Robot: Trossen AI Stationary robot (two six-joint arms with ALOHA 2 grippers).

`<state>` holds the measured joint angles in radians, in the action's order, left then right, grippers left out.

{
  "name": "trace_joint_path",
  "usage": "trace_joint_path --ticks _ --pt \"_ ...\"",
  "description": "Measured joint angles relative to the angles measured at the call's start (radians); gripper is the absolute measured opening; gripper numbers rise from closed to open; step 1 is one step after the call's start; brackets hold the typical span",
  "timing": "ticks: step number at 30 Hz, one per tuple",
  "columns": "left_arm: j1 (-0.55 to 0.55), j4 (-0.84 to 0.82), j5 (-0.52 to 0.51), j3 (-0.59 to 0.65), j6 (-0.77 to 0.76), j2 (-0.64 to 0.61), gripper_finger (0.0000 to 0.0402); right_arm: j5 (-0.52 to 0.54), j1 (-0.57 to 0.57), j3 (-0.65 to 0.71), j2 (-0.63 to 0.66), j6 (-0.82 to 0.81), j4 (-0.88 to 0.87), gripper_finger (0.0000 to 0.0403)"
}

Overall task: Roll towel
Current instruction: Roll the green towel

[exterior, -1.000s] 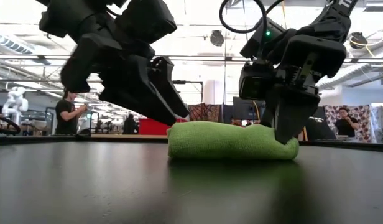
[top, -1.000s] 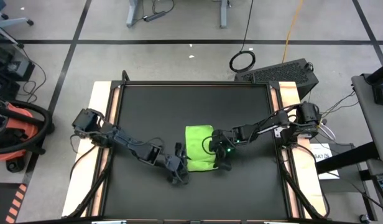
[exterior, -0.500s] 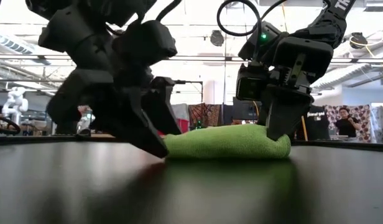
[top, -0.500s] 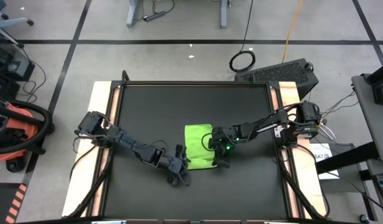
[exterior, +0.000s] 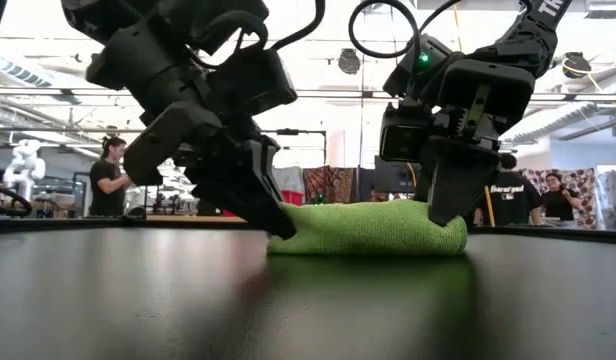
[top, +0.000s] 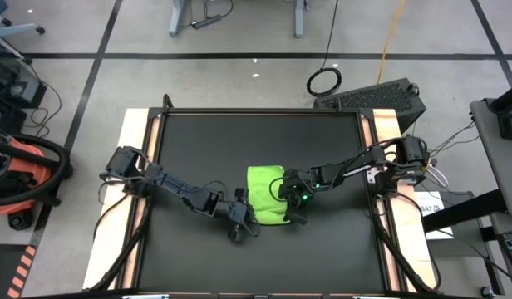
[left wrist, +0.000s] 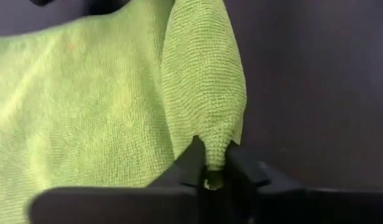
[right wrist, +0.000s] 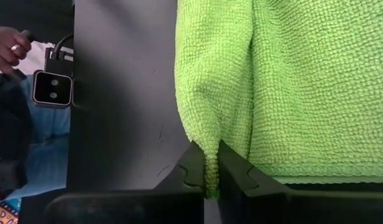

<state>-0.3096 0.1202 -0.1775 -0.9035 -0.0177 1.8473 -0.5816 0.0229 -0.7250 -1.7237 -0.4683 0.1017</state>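
Note:
The lime-green towel (top: 268, 193) lies partly folded on the black mat (top: 198, 149), a little right of the table's middle. It shows as a low mound in the low view (exterior: 373, 228). My left gripper (top: 253, 218) is shut on the towel's near left corner. My right gripper (top: 291, 214) is shut on its near right corner. Both grippers slant down from either side of the towel, and both show in the low view, left gripper (exterior: 282, 226) and right gripper (exterior: 444, 212). My left gripper pinches the towel's near left corner (left wrist: 212, 157) between its two fingers, slanting down from the table's left. The cloth bunches into a ridge ahead of the fingers. The rest of the towel lies on the mat. My right gripper pinches a narrow fold of cloth at the near right corner (right wrist: 210, 159) between its two fingers, slanting down from the table's right. The hemmed edge (right wrist: 303, 169) runs beside the fingers. The towel rests on the mat.
The black mat has bare room all round the towel, with wooden table strips (top: 138, 141) at its left and right. Off the table are a cable ring (top: 324, 81) and a red vacuum (top: 23, 170) on the floor. People stand in the room beyond (exterior: 108, 180).
My left gripper has sunk to the mat, moved right toward the towel and shut on its near left corner. It was open a second ago. My right gripper has kept its hold, and the towel's right end has shifted slightly.

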Motion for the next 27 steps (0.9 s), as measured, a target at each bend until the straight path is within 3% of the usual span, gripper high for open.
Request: trace_joint_path --ticks 3,8,16,20,27 --pt "0.019 0.001 0.052 0.000 -0.029 -0.001 0.0012 0.001 0.000 0.000 0.000 0.005 0.000 0.0004" --pt "0.053 0.012 0.154 0.000 -0.097 -0.001 0.0015 0.020 0.001 0.000 0.001 0.017 -0.001 0.0031" --pt "0.116 0.062 0.410 0.000 -0.209 -0.001 0.0015 0.115 0.032 -0.001 0.069 0.055 -0.027 0.0185" --pt "0.151 0.058 0.480 0.005 -0.260 -0.001 0.0015 0.203 0.048 -0.001 0.132 0.103 -0.067 0.0249" --pt "0.204 0.054 0.512 0.033 -0.349 -0.001 0.0015 0.385 0.136 -0.001 0.236 0.236 -0.141 0.0264"
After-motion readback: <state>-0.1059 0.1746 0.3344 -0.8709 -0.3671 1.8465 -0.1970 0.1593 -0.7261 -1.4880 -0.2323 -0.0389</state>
